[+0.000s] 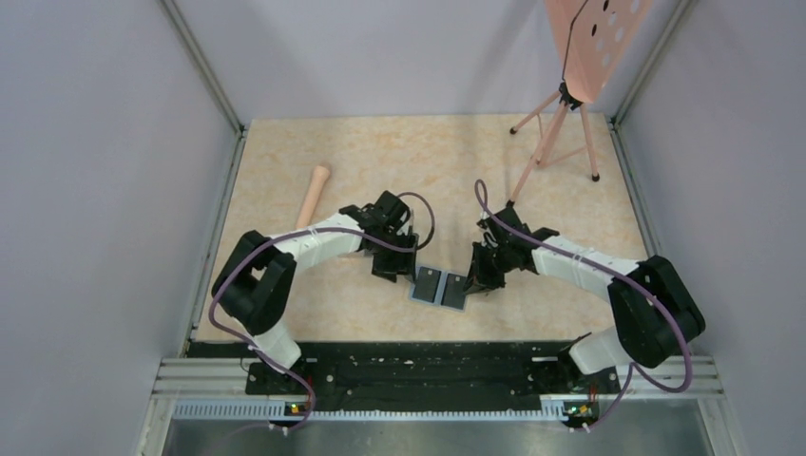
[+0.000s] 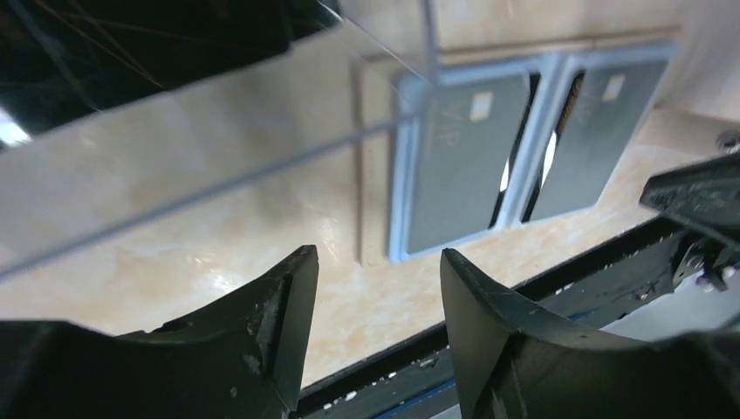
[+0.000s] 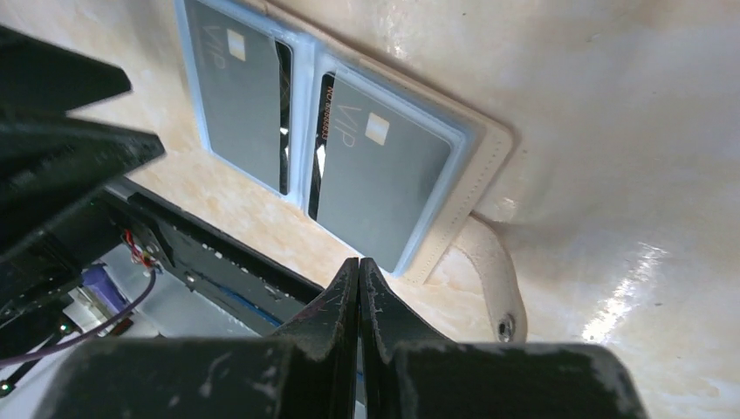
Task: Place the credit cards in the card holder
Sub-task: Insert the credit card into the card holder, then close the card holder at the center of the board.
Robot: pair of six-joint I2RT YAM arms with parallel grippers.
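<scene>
The card holder (image 1: 439, 287) lies open and flat near the table's front edge, grey-blue inside up, with a tan rim (image 3: 476, 188) and a snap strap (image 3: 502, 297). Two dark credit cards sit in its pockets, one per side: the left card (image 2: 462, 166) (image 3: 236, 96) and the right card (image 2: 585, 144) (image 3: 380, 179). My left gripper (image 1: 399, 269) (image 2: 377, 262) is open and empty, just left of the holder. My right gripper (image 1: 478, 277) (image 3: 359, 262) is shut on nothing, its tips at the holder's right edge.
A clear plastic box (image 2: 262, 131) sits right under the left wrist, beside the holder. A wooden stick (image 1: 314, 195) lies at the back left. A pink tripod (image 1: 561, 123) with a perforated board (image 1: 594, 38) stands at the back right. A black rail (image 1: 418, 366) borders the near edge.
</scene>
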